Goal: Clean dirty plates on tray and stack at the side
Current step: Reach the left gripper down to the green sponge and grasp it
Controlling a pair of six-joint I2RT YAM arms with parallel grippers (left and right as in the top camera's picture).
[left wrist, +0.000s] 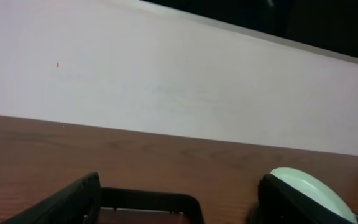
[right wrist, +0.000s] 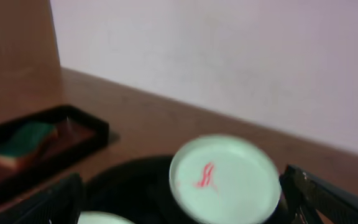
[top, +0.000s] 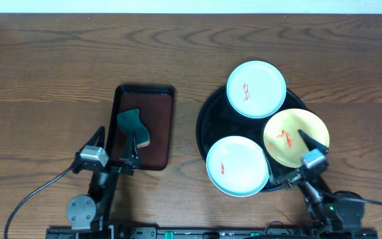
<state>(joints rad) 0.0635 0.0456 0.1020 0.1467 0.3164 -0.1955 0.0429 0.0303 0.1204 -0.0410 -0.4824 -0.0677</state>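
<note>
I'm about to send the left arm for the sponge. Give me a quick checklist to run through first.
1. Left gripper open and empty: ok.
2. Right gripper open and empty: ok.
3. Green sponge lying in the dark-brown rectangular tray: ok.
4. Far pale-blue round plate, near pale-blue round plate and pale-yellow round plate all on the round glossy black tray: ok.
5. Plates clean: ok, printed red designs on all three.
6. Left gripper's height above the sponge: cannot tell.
</note>
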